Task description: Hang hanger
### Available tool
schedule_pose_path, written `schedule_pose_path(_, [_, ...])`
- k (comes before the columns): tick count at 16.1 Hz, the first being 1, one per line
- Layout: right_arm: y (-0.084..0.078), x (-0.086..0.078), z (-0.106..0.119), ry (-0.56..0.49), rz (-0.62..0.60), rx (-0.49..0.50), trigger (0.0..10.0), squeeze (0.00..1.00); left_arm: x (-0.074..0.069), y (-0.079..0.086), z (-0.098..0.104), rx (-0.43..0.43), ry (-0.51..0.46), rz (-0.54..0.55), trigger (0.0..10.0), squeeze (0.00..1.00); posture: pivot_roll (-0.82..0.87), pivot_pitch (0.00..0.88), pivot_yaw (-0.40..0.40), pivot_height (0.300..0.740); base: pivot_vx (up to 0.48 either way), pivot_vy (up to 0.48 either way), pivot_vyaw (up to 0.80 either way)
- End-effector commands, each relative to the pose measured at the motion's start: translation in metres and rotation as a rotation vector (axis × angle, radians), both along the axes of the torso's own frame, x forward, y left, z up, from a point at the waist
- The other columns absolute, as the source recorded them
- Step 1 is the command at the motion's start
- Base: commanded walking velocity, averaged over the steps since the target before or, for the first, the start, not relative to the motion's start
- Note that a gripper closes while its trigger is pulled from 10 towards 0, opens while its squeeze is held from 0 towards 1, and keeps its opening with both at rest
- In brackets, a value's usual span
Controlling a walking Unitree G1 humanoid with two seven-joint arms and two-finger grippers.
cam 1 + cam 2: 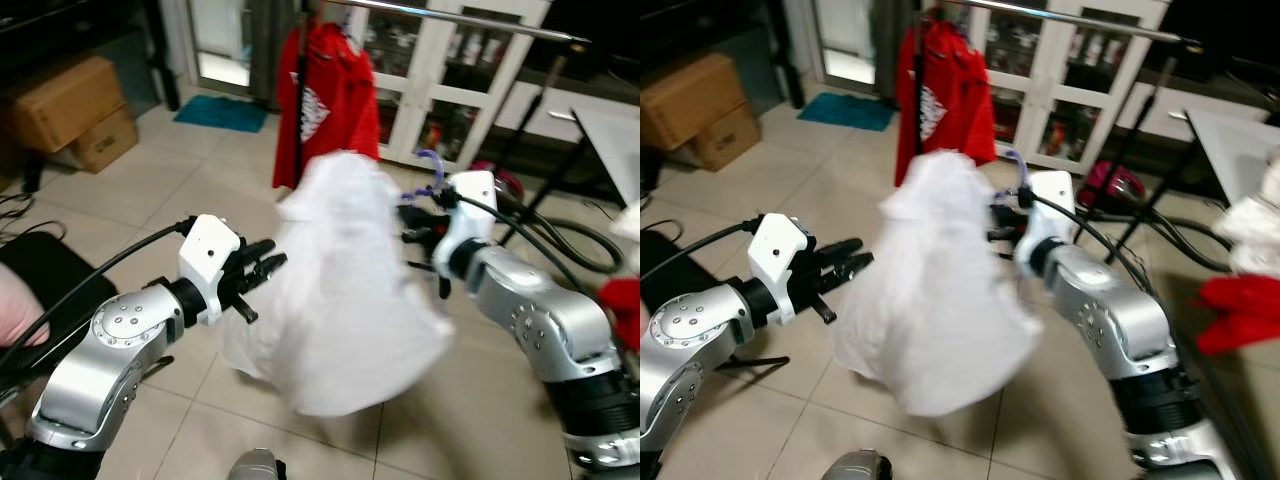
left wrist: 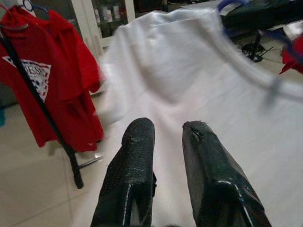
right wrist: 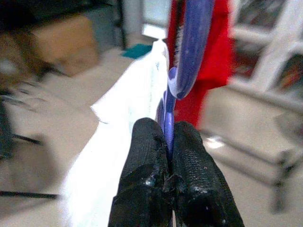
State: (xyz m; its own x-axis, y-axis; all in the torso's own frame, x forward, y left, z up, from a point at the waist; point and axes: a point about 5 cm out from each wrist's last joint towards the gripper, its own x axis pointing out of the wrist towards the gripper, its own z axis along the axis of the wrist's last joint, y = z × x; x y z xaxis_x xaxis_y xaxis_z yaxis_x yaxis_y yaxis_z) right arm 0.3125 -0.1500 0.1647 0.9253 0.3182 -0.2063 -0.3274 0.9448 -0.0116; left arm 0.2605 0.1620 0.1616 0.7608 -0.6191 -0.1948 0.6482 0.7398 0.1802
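- R claw (image 3: 168, 142): clamped on purple hanger (image 3: 187, 61) carrying white shirt (image 1: 340, 290), held mid-air below rack bar (image 1: 470, 18).
- L claw (image 2: 165, 142): fingers apart, empty, just beside shirt.
- Bkgd: red shirt (image 1: 325, 100) hanging on rack.

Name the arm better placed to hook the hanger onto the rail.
Right. The right gripper is shut on the purple hanger carrying the white shirt, and sits nearer the rail. The left gripper is open and holds nothing.
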Motion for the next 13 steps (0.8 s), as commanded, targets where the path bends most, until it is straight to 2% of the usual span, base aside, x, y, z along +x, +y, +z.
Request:
schedule_pose_path(1, [-0.003, 0.001, 0.004, -0.094, 0.005, -0.121, 10.0, 0.00, 0.007, 0.003, 0.005, 0.027, -0.047, 0.021, 10.0, 0.00, 0.13, 0.000, -0.056, 0.740, 0.000, 0.000, 0.00])
schedule_pose_path(3, [-0.005, -0.001, 0.001, -0.158, 0.106, -0.247, 10.0, 0.00, 0.015, 0.009, 0.005, 0.063, -0.087, 0.054, 10.0, 0.00, 0.13, 0.000, -0.054, 0.740, 0.000, 0.000, 0.00])
schedule_pose_path(5, [-0.004, -0.008, -0.006, -0.123, 0.264, -0.273, 10.0, 0.00, 0.018, 0.013, 0.008, 0.083, -0.102, 0.027, 10.0, 0.00, 0.12, 0.000, -0.053, 0.740, 0.000, 0.000, 0.00])
schedule_pose_path(6, [-0.005, -0.010, -0.008, -0.104, 0.295, -0.279, 10.0, 0.00, 0.020, 0.015, 0.011, 0.079, -0.109, 0.026, 10.0, 0.00, 0.12, 0.000, -0.052, 0.740, 0.000, 0.000, 0.00])
schedule_pose_path(7, [-0.010, -0.012, -0.013, -0.069, 0.358, -0.293, 10.0, 0.00, 0.029, 0.022, 0.019, 0.076, -0.126, 0.023, 10.0, 0.00, 0.12, 0.000, -0.054, 0.740, 0.000, 0.000, 0.00])
schedule_pose_path(8, [-0.012, -0.012, -0.013, -0.066, 0.367, -0.285, 10.0, 0.00, 0.032, 0.026, 0.021, 0.067, -0.126, 0.022, 10.0, 0.00, 0.12, 0.000, -0.054, 0.740, 0.000, 0.000, 0.00])
schedule_pose_path(9, [-0.015, -0.013, -0.006, -0.067, 0.414, -0.256, 10.0, 0.00, 0.037, 0.033, 0.032, 0.075, -0.166, 0.004, 10.0, 1.00, 0.12, 0.000, -0.053, 0.740, 0.000, 0.000, 0.00])
schedule_pose_path(10, [-0.018, -0.015, 0.001, -0.070, 0.475, -0.249, 10.0, 0.00, 0.041, 0.040, 0.040, 0.112, -0.201, -0.023, 10.0, 1.00, 0.12, 0.000, -0.053, 0.740, 0.000, 0.000, 0.00])
schedule_pose_path(13, [-0.024, -0.023, 0.020, -0.070, 0.636, -0.224, 10.0, 0.00, 0.048, 0.057, 0.051, 0.169, -0.200, -0.113, 10.0, 1.00, 0.12, 0.000, -0.051, 0.740, 0.000, 0.000, 0.00])
